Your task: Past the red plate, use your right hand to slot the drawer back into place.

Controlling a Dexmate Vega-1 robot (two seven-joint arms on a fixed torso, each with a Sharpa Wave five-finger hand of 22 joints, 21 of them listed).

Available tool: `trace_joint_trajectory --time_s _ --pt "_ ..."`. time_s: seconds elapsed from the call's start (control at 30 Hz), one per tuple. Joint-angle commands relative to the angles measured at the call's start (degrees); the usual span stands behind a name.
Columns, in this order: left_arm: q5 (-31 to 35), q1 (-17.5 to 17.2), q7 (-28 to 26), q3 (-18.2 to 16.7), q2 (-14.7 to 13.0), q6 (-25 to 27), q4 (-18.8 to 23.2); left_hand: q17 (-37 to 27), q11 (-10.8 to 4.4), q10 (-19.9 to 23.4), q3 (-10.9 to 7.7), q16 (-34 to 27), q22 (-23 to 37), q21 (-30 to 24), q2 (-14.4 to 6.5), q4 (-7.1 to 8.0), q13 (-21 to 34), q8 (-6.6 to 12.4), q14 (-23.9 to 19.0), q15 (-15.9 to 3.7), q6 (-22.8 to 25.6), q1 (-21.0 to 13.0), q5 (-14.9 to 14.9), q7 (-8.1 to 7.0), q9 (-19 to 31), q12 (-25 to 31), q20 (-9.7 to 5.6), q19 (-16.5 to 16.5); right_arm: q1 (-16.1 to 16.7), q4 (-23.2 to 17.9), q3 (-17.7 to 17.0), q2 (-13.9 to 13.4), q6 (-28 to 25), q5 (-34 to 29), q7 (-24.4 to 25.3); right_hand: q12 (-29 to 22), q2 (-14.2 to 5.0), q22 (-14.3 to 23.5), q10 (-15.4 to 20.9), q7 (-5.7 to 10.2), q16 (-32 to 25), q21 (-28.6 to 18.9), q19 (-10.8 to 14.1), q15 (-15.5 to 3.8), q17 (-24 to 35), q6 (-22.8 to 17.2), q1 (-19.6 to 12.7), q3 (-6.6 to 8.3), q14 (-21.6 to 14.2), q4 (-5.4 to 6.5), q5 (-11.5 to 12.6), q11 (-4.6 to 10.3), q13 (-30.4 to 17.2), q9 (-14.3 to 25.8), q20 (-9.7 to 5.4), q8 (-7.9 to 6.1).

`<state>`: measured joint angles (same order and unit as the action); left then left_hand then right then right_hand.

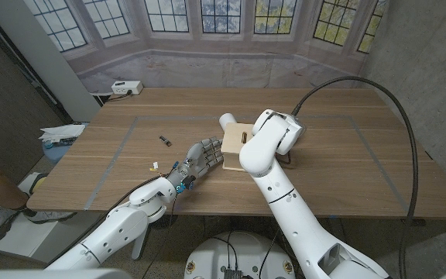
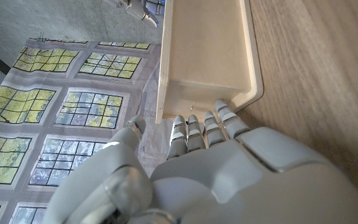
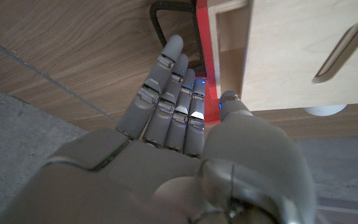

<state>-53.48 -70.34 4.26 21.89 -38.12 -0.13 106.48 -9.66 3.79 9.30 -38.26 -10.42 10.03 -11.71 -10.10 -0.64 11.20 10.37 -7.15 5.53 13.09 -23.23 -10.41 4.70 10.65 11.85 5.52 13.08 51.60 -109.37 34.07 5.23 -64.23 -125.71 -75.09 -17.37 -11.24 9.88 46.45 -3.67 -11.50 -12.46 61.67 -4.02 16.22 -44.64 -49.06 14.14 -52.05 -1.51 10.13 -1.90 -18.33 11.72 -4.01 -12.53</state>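
At the table's (image 1: 347, 163) centre, one pale plywood drawer (image 1: 235, 147) with a red front stands partly out. The left hand (image 1: 200, 159) touches its end, fingers together. The right hand (image 3: 185, 118) has the drawer's front between thumb and fingers.

A white power strip (image 1: 126, 87), a small dark object (image 1: 164, 140), perhaps a screw.

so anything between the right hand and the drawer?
Nothing visible. In the right wrist view the right hand is right at the drawer, thumb and fingers either side of its front panel. The left hand braces the wooden box's other side.
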Motion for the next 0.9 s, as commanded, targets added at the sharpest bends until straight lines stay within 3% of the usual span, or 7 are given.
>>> trace_joint_trajectory --time_s 0.03,0.2,0.6,0.9 --pt "0.02 0.33 -0.09 0.05 -0.11 0.51 -0.08 -0.12 -0.17 -0.31 -0.39 0.23 0.28 -0.1 -0.08 -0.04 0.1 0.17 0.03 0.22 -0.3 0.2 -0.32 -0.06 0.16 -0.11 -0.01 0.34 0.61 0.23 -1.24 -1.1 -1.39 1.51 2.62 0.4 -0.37 0.21 0.44 0.35 -0.75 0.11 0.17 -0.56 0.13 -0.88 1.57 0.5 -0.5 1.43 0.32 0.5 0.08 -0.02 -0.68 -0.33" --pt "0.17 0.4 -0.38 -0.07 -0.08 0.52 -0.15 -0.1 -0.11 -0.34 -0.42 0.23 0.28 -0.1 -0.12 -0.18 0.09 0.21 0.04 0.12 -0.26 0.09 -0.33 -0.1 0.15 -0.11 -0.02 0.36 0.29 1.03 -1.52 -1.86 -2.95 3.59 4.04 0.82 -0.8 0.29 0.75 0.8 -0.97 0.13 0.18 -1.42 0.18 -1.17 2.61 1.52 -0.6 2.79 0.6 0.89 0.31 -0.03 -1.32 -0.29" --pt "0.27 0.98 -0.57 -0.08 0.04 0.94 -0.45 -0.06 -0.08 -0.18 -0.36 0.17 0.28 -0.09 -0.05 -0.6 0.08 0.38 -0.07 0.02 0.07 -0.15 -0.32 -0.08 0.15 -0.03 -0.06 0.37 -0.94 2.88 -1.6 -2.69 -6.76 7.62 6.48 1.38 -0.88 0.39 3.91 1.61 -2.57 -0.97 3.41 -3.28 0.05 -3.48 3.64 6.71 -4.51 5.73 1.09 1.42 1.05 -0.12 -2.84 -0.57" --pt "0.37 1.64 -0.25 -0.07 0.15 1.13 -0.84 -0.07 -0.3 -0.15 -0.24 0.16 0.28 -0.08 -0.07 -0.88 0.07 0.39 -0.02 0.05 0.05 -0.31 -0.29 -0.11 0.14 -0.01 -0.07 0.35 -2.56 3.75 -0.82 -3.76 -9.62 11.76 7.67 1.65 -0.77 0.38 4.97 1.38 -3.0 -1.38 4.84 -3.88 -0.16 -4.2 3.4 9.06 -6.12 6.09 0.98 1.41 1.27 -0.19 -3.37 -0.57"
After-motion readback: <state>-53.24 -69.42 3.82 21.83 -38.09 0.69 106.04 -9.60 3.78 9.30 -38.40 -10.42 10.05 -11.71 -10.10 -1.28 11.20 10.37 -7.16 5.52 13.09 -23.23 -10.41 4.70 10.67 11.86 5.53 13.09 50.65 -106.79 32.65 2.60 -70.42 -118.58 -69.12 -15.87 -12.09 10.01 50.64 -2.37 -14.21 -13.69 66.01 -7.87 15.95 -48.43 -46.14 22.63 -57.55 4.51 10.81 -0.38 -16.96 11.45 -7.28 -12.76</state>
